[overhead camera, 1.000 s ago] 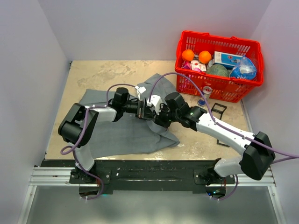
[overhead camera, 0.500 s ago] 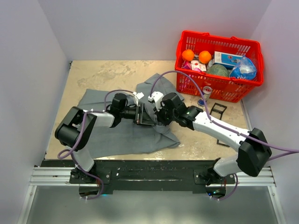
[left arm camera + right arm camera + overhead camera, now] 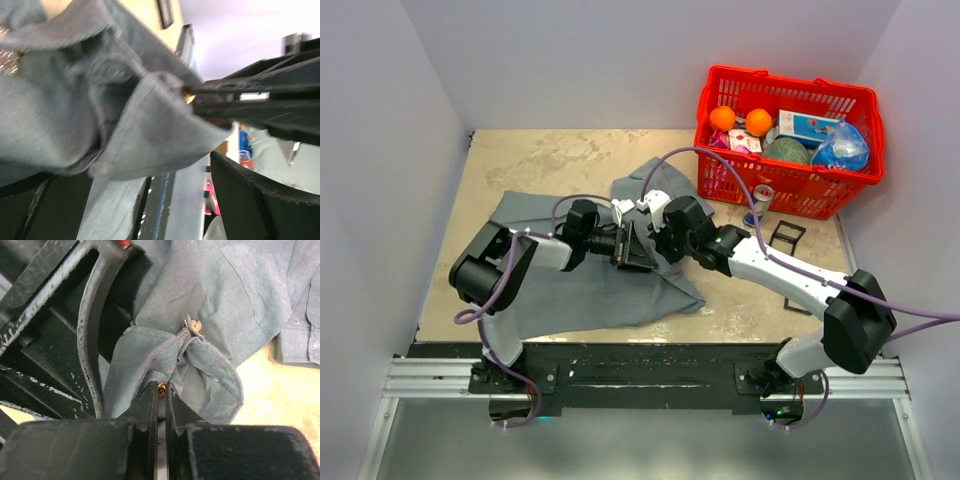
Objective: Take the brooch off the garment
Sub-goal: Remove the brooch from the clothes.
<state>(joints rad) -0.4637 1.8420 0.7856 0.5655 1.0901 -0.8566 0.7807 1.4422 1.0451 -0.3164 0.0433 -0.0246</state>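
Brooch (image 3: 193, 328) half-hidden in garment (image 3: 240, 285) fold — R claw (image 3: 160, 386) clamping cloth edge.

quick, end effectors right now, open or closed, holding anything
Left end effector: open, gripping nothing.
Right end effector: closed on a fold of the garment, a small gold piece pinched between its tips.

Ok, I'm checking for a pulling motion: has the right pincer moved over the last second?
Yes, slightly: the right pincer, pinching the garment, has shifted up-frame in the top view, closer to the red basket.
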